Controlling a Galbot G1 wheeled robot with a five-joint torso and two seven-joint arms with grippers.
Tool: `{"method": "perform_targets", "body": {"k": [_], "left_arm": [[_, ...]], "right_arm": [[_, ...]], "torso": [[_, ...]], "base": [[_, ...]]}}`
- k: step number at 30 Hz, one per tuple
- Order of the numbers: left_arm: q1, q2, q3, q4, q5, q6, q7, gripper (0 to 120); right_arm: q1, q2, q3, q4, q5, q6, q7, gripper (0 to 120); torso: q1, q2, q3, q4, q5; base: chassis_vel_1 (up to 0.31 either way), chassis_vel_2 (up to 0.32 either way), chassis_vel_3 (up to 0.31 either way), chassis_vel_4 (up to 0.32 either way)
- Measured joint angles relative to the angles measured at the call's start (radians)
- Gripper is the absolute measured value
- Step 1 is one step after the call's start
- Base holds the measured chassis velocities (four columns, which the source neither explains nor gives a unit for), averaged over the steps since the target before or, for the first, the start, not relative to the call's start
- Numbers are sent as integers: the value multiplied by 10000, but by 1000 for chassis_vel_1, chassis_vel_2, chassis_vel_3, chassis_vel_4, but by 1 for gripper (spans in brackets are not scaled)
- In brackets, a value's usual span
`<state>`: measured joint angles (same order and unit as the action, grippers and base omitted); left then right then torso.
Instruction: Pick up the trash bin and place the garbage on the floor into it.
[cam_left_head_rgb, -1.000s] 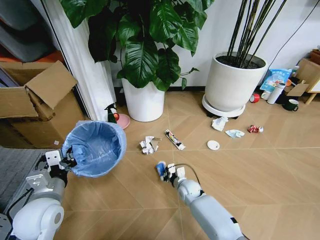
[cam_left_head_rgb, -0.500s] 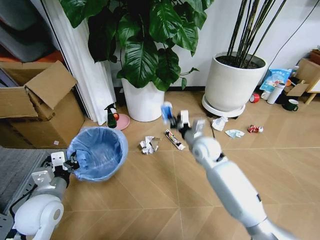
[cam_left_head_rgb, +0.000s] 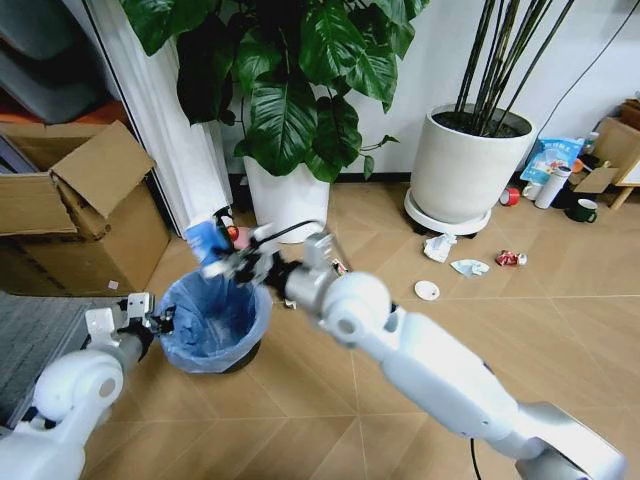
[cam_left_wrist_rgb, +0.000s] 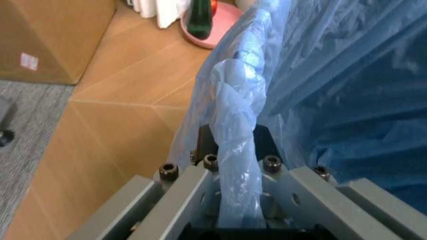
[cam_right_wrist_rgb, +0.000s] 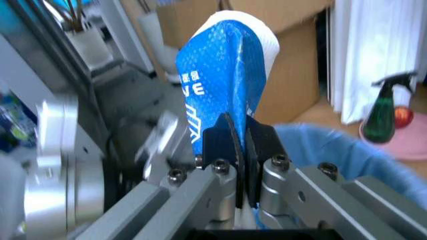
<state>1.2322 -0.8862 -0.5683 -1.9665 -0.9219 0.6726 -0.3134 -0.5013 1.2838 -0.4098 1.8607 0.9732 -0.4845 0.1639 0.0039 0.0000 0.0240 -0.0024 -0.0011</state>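
our left gripper (cam_left_head_rgb: 158, 322) has its jaws clamped on the bagged rim of the trash bin (cam_left_head_rgb: 215, 322), which it holds over the floor (cam_left_head_rgb: 520, 330) near a cardboard box (cam_left_head_rgb: 75, 205). our right gripper (cam_left_head_rgb: 222, 262) reaches across above the bin's far rim, jaws closed on a blue-white scrap (cam_left_head_rgb: 208, 241). more garbage lies by the big white pots: crumpled paper (cam_left_head_rgb: 438, 247), a white disc (cam_left_head_rgb: 427, 290), a crushed red can (cam_left_head_rgb: 510, 258).
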Motion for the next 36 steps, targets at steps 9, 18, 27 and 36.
{"method": "perform_targets", "body": {"k": [9,18,27,36], "left_arm": [[-416,-5,225,265,-152,19,-95,0],[-389,-89,224,290,-104,-6,-99,0],[-135,-376,-129,268,363,-383,-83,0],[418,-1148,-733,-126,2054,-1240,186,0]], "right_arm": [[-54,118,-425,-469,-247,-435,819,21],[-115,138,-293,-533,-318,-425,882,53],[-129,249,766,-444,-853,-307,1438,87],[-1340,-346,3149,-702,-2908,-45,1114,100]], "torso": [[0,0,0,1,2],[0,0,0,1,4],[0,0,0,3,5],[0,1,0,0,8]], "base": [[0,0,0,0],[0,0,0,0],[0,0,0,0],[0,0,0,0]]}}
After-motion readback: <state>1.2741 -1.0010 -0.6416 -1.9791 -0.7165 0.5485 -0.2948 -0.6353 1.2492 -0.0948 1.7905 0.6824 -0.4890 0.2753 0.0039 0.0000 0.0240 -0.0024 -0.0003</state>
